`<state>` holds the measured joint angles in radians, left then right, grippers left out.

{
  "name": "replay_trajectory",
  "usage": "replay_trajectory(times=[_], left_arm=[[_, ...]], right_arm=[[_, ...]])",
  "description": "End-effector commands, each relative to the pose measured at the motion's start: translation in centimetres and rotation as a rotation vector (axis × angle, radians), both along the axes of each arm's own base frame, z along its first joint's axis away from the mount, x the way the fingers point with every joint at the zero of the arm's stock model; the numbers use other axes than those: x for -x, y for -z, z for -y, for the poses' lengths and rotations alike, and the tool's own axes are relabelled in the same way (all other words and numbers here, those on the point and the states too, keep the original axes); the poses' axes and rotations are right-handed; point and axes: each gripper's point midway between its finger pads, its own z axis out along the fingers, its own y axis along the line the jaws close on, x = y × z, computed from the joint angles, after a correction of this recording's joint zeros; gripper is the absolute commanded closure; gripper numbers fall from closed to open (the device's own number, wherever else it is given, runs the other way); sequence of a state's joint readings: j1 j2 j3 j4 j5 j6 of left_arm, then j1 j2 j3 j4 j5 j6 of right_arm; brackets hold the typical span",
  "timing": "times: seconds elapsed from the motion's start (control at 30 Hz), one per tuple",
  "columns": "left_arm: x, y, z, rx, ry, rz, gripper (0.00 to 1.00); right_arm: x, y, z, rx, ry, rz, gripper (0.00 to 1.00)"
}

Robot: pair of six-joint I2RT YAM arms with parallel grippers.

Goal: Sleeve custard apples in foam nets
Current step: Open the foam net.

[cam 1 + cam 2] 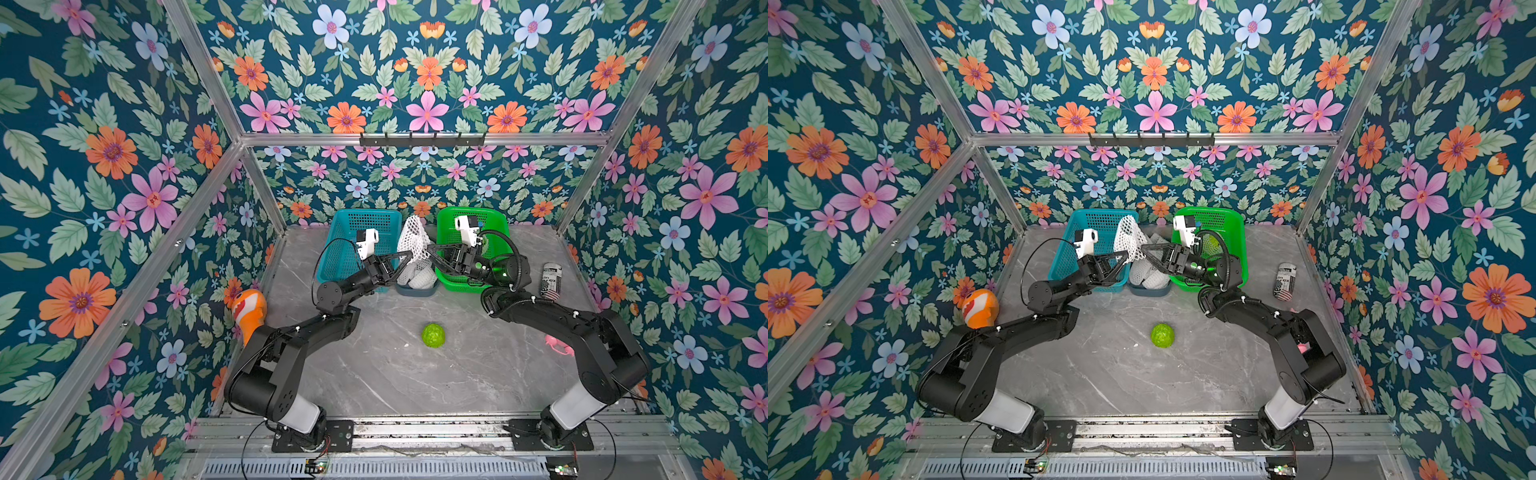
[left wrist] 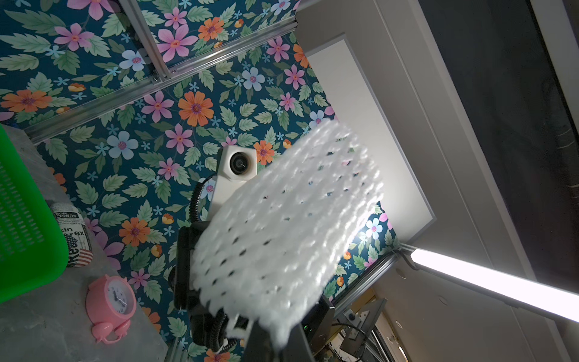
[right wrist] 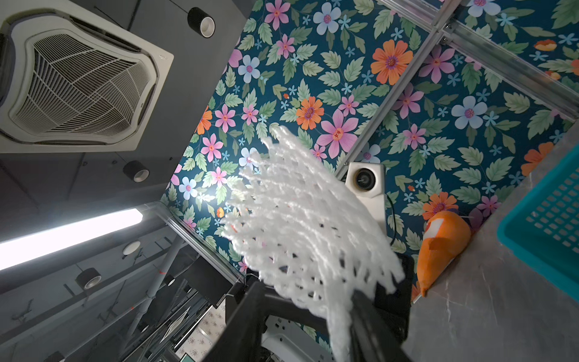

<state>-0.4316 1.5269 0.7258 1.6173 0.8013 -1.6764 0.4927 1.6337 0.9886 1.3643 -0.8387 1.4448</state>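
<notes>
Foam net (image 2: pixel 282 225) fills both wrist lenses, raised at 12 o'clock on the table (image 1: pixel 374 374). My left gripper (image 1: pixel 402 258) is pinched tight onto it; the right gripper (image 1: pixel 431 249) has its jaws apart (net brushing one finger (image 3: pixel 372 332)). One custard apple (image 1: pixel 433 335) lies bare at 6 o'clock of the net.

Grey marble table (image 1: pixel 374 374), blue basket (image 1: pixel 338 253), green basket (image 1: pixel 486 218), custard apple (image 1: pixel 433 335) ctr, pink clock (image 2: pixel 111 302)
</notes>
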Motion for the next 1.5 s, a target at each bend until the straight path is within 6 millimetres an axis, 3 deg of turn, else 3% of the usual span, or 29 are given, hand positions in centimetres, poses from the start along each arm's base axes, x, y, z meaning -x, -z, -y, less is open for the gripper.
replay_trajectory(times=[0.0, 0.13, 0.17, 0.27, 0.43, 0.7, 0.93, 1.0, 1.1, 1.17, 1.3, 1.47], left_arm=[[1.7, -2.1, -0.6, 0.046, 0.012, 0.113, 1.0], [2.3, -3.1, -0.8, 0.057, 0.023, 0.133, 1.0], [2.5, -3.5, -0.9, 0.063, 0.024, 0.14, 1.0], [3.1, -4.5, -1.1, 0.075, 0.028, 0.164, 1.0], [3.5, -5.0, -1.1, 0.082, 0.042, 0.164, 1.0], [3.8, -5.5, -1.2, 0.092, 0.046, 0.173, 1.0], [3.8, -5.6, -1.2, 0.091, 0.048, 0.179, 1.0], [3.9, -5.8, -1.1, 0.091, 0.05, 0.186, 1.0], [4.3, -6.4, -1.2, 0.091, 0.056, 0.212, 1.0], [4.3, -6.6, -1.1, 0.091, 0.059, 0.217, 1.0], [4.1, -5.9, -1.0, 0.083, 0.062, 0.197, 1.0], [3.8, -5.6, -1.0, 0.082, 0.057, 0.187, 1.0]], right_arm=[[1.1, -1.6, 0.1, -0.025, -0.043, 0.056, 0.5], [0.8, -1.4, -0.1, -0.024, -0.05, 0.032, 0.47], [-0.2, 0.2, -0.5, -0.008, -0.05, -0.01, 0.47], [-0.6, 0.7, -0.9, -0.005, -0.053, -0.024, 0.47], [-0.4, 0.0, -1.3, -0.007, -0.083, -0.017, 0.46], [0.7, -2.4, -1.2, -0.029, -0.118, 0.018, 0.36], [2.2, -3.4, -1.8, -0.018, -0.197, 0.012, 0.5], [2.3, -3.2, -1.8, -0.013, -0.204, 0.004, 0.5], [2.0, -2.3, -1.9, -0.003, -0.207, -0.029, 0.41], [2.0, -2.2, -1.9, -0.002, -0.21, -0.036, 0.46], [2.6, -3.6, -1.4, -0.018, -0.205, 0.0, 0.52], [2.9, -5.1, -1.1, -0.037, -0.2, 0.034, 0.53]])
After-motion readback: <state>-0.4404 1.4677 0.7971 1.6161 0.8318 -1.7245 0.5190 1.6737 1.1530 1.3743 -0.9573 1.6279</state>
